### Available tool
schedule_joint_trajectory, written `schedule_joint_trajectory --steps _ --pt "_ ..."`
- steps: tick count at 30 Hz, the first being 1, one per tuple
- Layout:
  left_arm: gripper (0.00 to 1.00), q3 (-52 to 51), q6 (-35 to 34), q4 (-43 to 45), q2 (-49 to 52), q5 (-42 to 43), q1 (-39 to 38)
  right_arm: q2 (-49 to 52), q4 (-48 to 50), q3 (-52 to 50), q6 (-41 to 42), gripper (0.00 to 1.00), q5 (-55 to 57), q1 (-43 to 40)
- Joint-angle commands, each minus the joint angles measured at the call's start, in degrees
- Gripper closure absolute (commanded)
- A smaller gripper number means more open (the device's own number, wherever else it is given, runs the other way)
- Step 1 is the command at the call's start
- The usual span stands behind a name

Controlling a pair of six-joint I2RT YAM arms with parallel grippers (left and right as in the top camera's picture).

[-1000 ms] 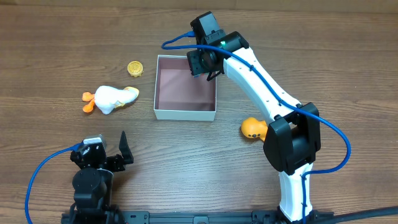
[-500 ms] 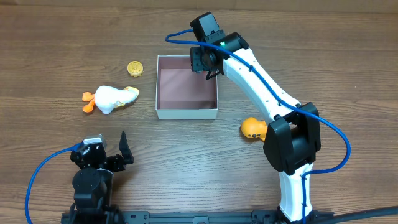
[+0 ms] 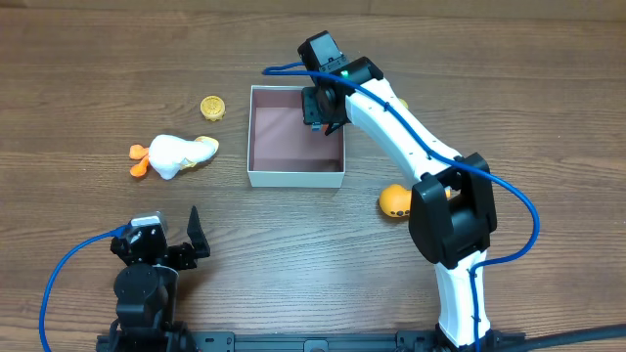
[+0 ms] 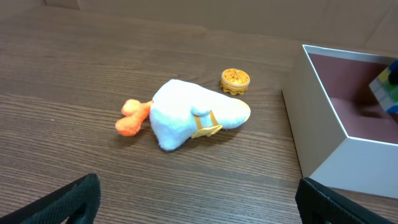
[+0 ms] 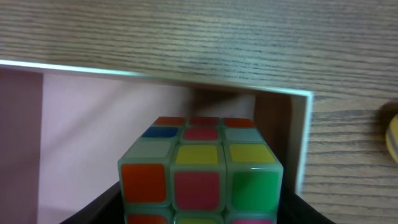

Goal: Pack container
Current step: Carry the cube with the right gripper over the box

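Observation:
The container (image 3: 296, 178) is a shallow white-walled box with a pinkish inside, near the table's middle. My right gripper (image 3: 324, 106) hangs over its back right part, shut on a multicoloured puzzle cube (image 5: 202, 171). The cube fills the lower right wrist view, and the container's wall (image 5: 149, 76) and corner lie just beyond it. In the left wrist view the cube (image 4: 387, 87) shows inside the container (image 4: 323, 124), at the right edge. My left gripper (image 3: 191, 242) rests open at the front left, nothing between its fingers (image 4: 68, 202).
A white plush duck (image 3: 176, 154) with orange feet lies left of the container. A small gold disc (image 3: 212, 107) sits behind the duck. An orange toy (image 3: 395, 201) lies right of the container, partly hidden by the right arm.
The right gripper has carried the cube a little forward, further over the container's inside. The container has slid slightly to the right. The left arm has not moved.

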Motion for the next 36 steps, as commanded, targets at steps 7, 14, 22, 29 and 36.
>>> schedule_joint_trajectory --steps 7,14,22,29,36 --pt "0.00 -0.2 1.1 0.1 -0.6 0.5 0.6 0.6 1.1 0.0 0.5 0.30 0.9 0.1" --pt "0.00 -0.2 1.1 0.1 -0.6 0.5 0.6 0.6 1.7 0.0 0.5 0.17 0.9 0.1" --pt "0.00 -0.2 1.1 0.1 -0.6 0.5 0.6 0.5 1.7 1.5 -6.0 0.22 -6.8 2.3" --pt "0.00 -0.2 1.1 0.1 -0.6 0.5 0.6 0.5 3.5 1.5 -6.1 0.51 -7.2 5.1" --pt "0.00 -0.2 1.1 0.1 -0.6 0.5 0.6 1.0 6.2 1.4 -6.0 0.83 -7.1 4.9"
